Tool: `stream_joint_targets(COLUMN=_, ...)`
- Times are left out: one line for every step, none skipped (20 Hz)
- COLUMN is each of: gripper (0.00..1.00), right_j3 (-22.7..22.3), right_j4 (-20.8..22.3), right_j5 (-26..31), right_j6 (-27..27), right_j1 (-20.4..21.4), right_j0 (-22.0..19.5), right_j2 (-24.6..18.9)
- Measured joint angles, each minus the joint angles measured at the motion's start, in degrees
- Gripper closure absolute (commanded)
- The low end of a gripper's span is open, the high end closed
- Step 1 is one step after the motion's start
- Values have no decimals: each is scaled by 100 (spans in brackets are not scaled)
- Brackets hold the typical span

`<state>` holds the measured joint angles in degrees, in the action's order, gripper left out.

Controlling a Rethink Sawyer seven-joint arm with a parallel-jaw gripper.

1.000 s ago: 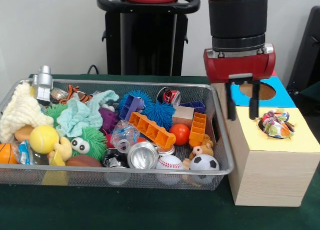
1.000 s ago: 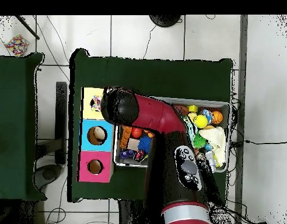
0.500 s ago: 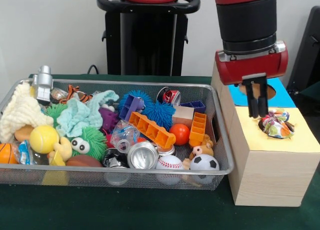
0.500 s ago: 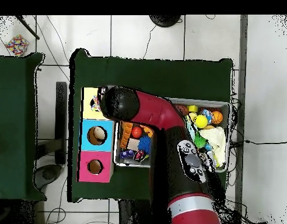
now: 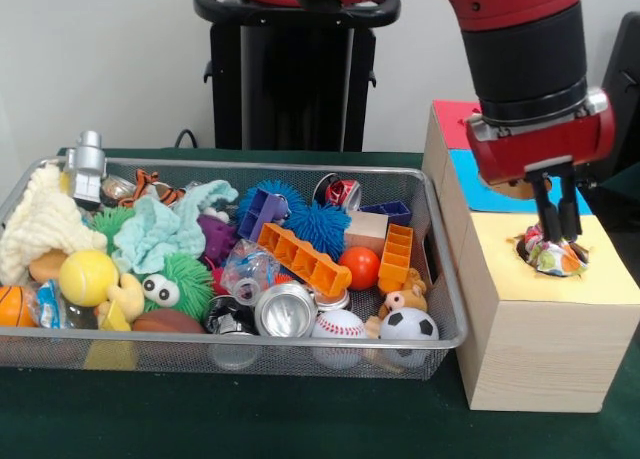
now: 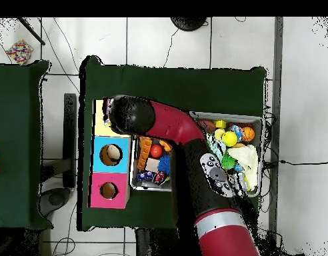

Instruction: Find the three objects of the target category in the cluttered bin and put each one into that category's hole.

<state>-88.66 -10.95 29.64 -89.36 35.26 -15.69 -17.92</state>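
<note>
With a dotted paper wad [image 5: 553,252] sitting half-sunk in the yellow box's hole [image 5: 525,247], the end effector [image 5: 556,231], fingers nearly closed and grasping nothing, appears poised to push it down through.

No writing, label, brand, number or sign can be read anywhere. The cans in the wire bin [image 5: 440,279], off to one side of the jaws, show printed patches, but these are too small and blurred to make out. The arm's red and black casing above the jaws shows no legible marking, and the yellow, blue and red box tops beneath and behind the jaws are plain.
</note>
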Motion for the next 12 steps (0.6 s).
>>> stream_joint_targets(gripper=100, right_j3=-3, right_j4=1, right_j5=0, right_j6=0, right_j1=-21, right_j0=2, right_j2=-35)
stream_joint_targets(gripper=100, right_j3=-2, right_j4=0, right_j5=0, right_j6=0, right_j1=-39, right_j0=4, right_j2=-56)
stream_joint_targets(gripper=100, right_j3=-2, right_j4=2, right_j5=0, right_j6=0, right_j1=-68, right_j0=6, right_j2=-78)
stream_joint_targets(gripper=100, right_j3=-2, right_j4=5, right_j5=0, right_j6=0, right_j1=-99, right_j0=11, right_j2=-88)
stream_joint_targets(gripper=100, right_j3=-3, right_j4=8, right_j5=0, right_j6=0, right_j1=-115, right_j0=14, right_j2=-88)
stream_joint_targets(gripper=100, right_j3=-5, right_j4=12, right_j5=0, right_j6=0, right_j1=-131, right_j0=18, right_j2=-88)
stream_joint_targets(gripper=100, right_j3=-4, right_j4=14, right_j5=1, right_j6=0, right_j1=-143, right_j0=19, right_j2=-88)
stream_joint_targets(gripper=100, right_j3=-5, right_j4=17, right_j5=2, right_j6=0, right_j1=-154, right_j0=22, right_j2=-88)
stream_joint_targets(gripper=100, right_j3=-4, right_j4=17, right_j5=6, right_j6=0, right_j1=-165, right_j0=24, right_j2=-88)
stream_joint_targets(gripper=100, right_j3=-4, right_j4=17, right_j5=9, right_j6=0, right_j1=-172, right_j0=26, right_j2=-88)
stream_joint_targets(gripper=100, right_j3=-4, right_j4=18, right_j5=17, right_j6=0, right_j1=-183, right_j0=32, right_j2=-85)
stream_joint_targets(gripper=100, right_j3=-4, right_j4=18, right_j5=30, right_j6=0, right_j1=-199, right_j0=47, right_j2=-78)
